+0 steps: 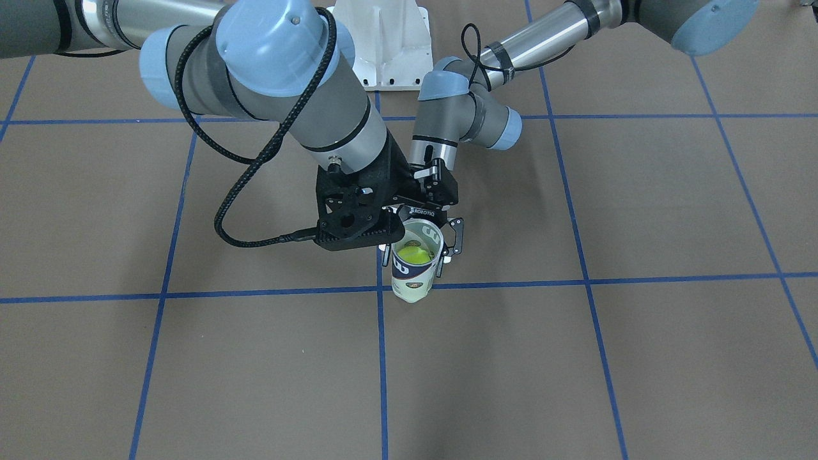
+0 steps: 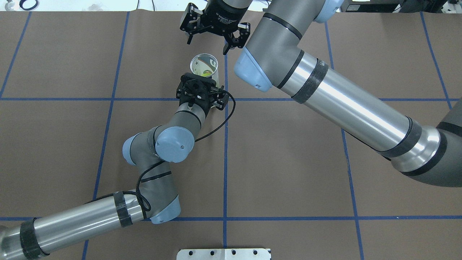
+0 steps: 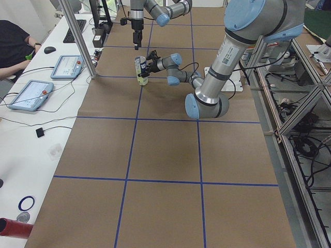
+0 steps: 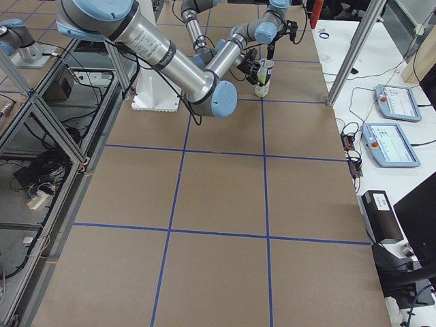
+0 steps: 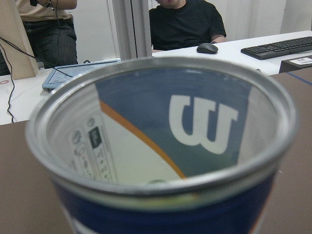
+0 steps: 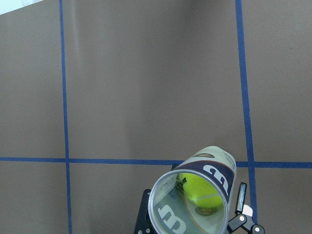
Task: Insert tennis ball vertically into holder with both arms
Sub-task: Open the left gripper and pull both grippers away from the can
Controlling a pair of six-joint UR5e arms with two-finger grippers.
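Notably, front-facing view: the holder (image 1: 416, 265) stands upright on the brown surface (image 1: 575, 358) at a crossing of blue tape lines; navy and white label, part of a white "W" visible inside the rim. A yellow-green tennis ball (image 1: 414, 255) sits down inside it. The left gripper (image 1: 418, 246) carries "ROBOTIQ" lettering and its open fingers straddle the holder. The right gripper is visible above the holder in this view.

Overhead view: holder's open mouth (image 2: 204, 65) faces up, label print readable only as fragments. Left gripper (image 2: 205, 85) open around the holder from the robot's side. Right gripper (image 2: 213, 36) hangs beyond the holder, fingers spread, holding nothing; white print on its body too small to read.

Left wrist view: silver rim of the holder (image 5: 161, 141) fills the frame; the "W" (image 5: 202, 124) appears reversed through the clear wall, with an orange stripe and small unreadable print.

Right wrist view: looking down into the holder (image 6: 192, 207), ball (image 6: 200, 192) inside, "W" on both walls.
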